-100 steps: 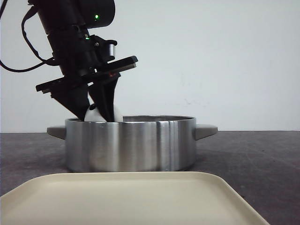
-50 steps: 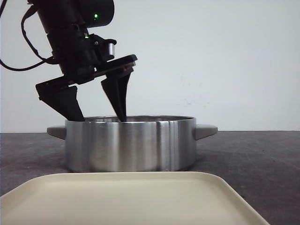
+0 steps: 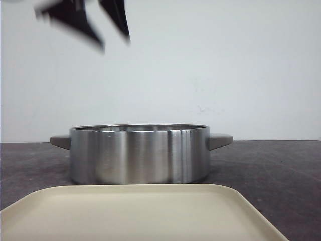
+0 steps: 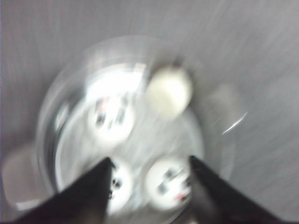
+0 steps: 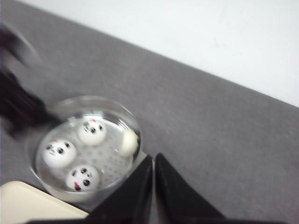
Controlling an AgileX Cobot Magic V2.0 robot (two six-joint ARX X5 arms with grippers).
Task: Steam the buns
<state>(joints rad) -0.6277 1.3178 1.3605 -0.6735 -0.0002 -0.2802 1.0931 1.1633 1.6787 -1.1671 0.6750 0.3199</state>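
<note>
Several white buns with panda faces lie inside the steel pot (image 3: 139, 153). In the right wrist view I see three face-up buns (image 5: 59, 151) (image 5: 92, 130) (image 5: 81, 178) and one plain cream bun (image 5: 128, 142) by the wall. My left gripper (image 3: 115, 44) is blurred, high above the pot's left side, open and empty. In its own view the left gripper (image 4: 149, 160) frames the buns (image 4: 110, 116) (image 4: 169, 91) (image 4: 168, 182) far below. My right gripper (image 5: 153, 158) is shut and empty, raised off to the pot's side.
A cream tray (image 3: 135, 211) lies in front of the pot, near the table's front edge. The pot has two grey handles (image 3: 220, 140). Dark grey tabletop (image 5: 210, 140) stretches to a white wall behind.
The left gripper opened over the pot and left a bun inside it. It then rose fast from the rim to the top of the front view.
</note>
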